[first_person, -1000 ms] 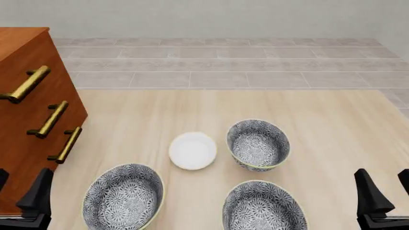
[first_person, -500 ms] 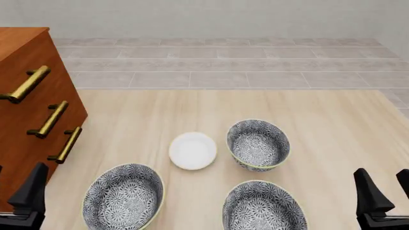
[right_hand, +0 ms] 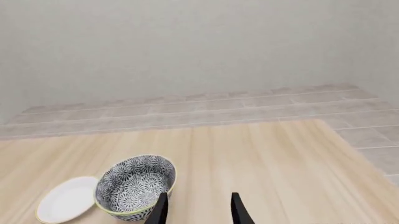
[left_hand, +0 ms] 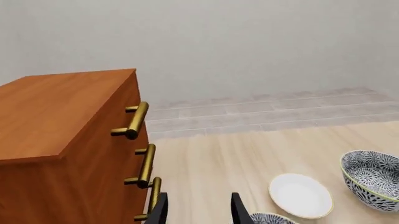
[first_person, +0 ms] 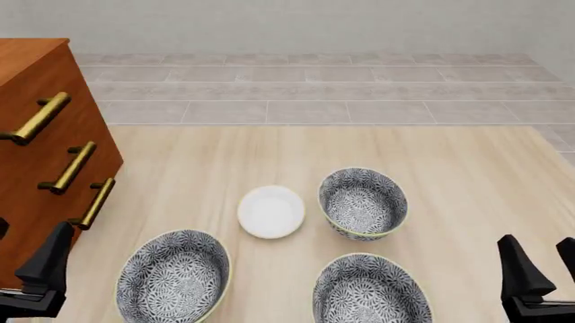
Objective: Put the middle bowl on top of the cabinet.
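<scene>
Three patterned bowls on the worktop (first_person: 225, 151), triangle layout, lower half of the front view. Middle bowl (first_person: 362, 203) is the far one, right of centre frame, upright and empty, standing free with nothing gripping it. Its sideways position falls between the other two. Small white dish (first_person: 271, 211) lies just to its left, a narrow gap between them, not touching. Near-left bowl (first_person: 172, 277) sits at lower left, near-right bowl (first_person: 371, 289) at lower centre-right, partly cut by the bottom edge and close below the middle bowl. Cabinet (first_person: 36, 155) fills the left edge of the frame, top surface bare where visible, three brass handles (first_person: 70, 167) stepping down its front, well apart from the middle bowl. Left pincer (first_person: 23, 259) low in the bottom left corner, beside the cabinet front, fingers spread apart, holding nothing. Right pincer (first_person: 546, 269) in the bottom right corner, also spread and empty, clear of every bowl. Grey tiled floor (first_person: 314, 94) beyond the worktop's far edge.
</scene>
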### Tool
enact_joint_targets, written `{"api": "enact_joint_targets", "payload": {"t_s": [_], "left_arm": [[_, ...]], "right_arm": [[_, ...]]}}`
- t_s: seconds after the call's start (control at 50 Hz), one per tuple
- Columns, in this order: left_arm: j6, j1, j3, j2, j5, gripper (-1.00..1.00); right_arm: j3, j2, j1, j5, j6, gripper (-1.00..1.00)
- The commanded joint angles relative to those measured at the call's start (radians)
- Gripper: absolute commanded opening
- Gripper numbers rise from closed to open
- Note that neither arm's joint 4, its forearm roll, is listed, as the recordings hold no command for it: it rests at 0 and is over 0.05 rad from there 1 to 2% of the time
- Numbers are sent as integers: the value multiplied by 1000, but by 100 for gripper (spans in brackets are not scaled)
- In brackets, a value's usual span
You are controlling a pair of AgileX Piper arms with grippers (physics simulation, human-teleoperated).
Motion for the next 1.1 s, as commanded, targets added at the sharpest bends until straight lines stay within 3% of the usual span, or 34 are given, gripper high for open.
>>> {"api": "enact_joint_targets", "payload": {"t_s": [0.02, 0.4, 0.8, 1.1], "left_arm": [[10, -29, -22, 50, 13, 100], [38, -83, -91, 142, 41, 100], [-8, -93, -140, 290, 36, 100], [-15, -107, -206, 307, 151, 100]], "right_arm": [[1, 1, -3, 0, 8, 100], [0, -9, -6, 10, 9, 100], [0, -8, -7, 7, 9, 100], [0, -6, -17, 6, 16, 100]]}}
